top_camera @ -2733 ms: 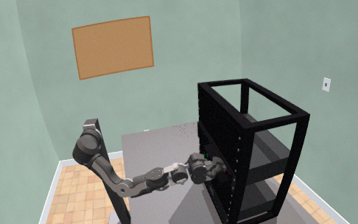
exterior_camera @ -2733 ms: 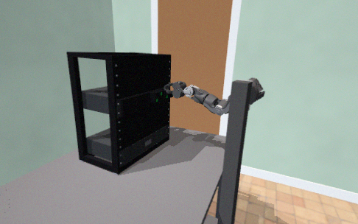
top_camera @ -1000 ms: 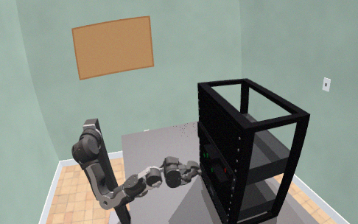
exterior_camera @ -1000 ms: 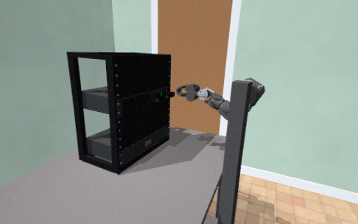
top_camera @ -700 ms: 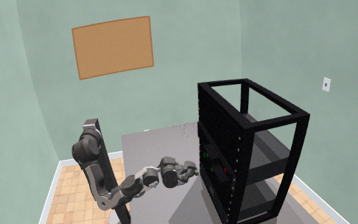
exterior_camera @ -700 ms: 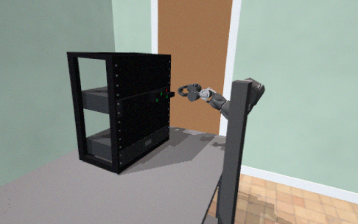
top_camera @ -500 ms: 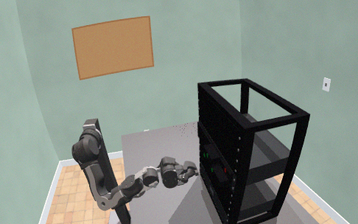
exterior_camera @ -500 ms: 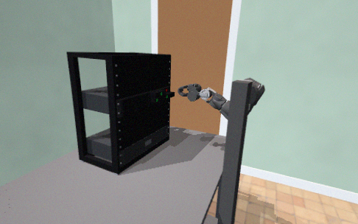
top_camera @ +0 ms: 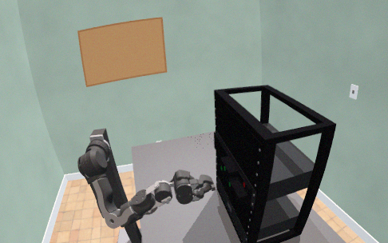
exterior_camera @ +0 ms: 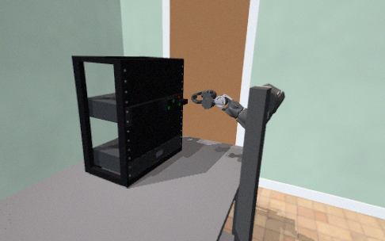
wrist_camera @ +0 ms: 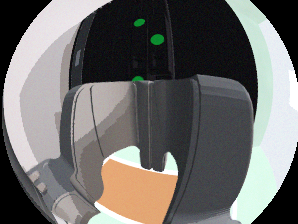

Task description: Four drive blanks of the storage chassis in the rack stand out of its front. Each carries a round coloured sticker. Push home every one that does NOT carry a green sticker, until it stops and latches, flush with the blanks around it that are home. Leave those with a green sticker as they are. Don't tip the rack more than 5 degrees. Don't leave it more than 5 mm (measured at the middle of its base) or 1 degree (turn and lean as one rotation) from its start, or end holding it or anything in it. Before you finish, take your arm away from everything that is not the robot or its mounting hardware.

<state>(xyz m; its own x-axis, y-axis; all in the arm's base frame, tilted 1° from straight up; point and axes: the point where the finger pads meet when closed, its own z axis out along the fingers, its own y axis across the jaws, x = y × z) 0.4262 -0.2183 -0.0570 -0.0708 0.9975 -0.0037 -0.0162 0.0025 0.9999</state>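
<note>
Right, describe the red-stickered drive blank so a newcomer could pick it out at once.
Find the black open-frame rack on the grey table and look at its dark front, about halfway up. A small cluster of coloured dots sits there, facing the shut gripper. The red-stickered drive blank is the one nearest the gripper-side edge; its neighbours carry green stickers.

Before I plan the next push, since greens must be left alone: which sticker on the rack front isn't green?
The red sticker, uppermost of the dots in the exterior view and nearest the rack's door-side edge. The others there are green.
</note>
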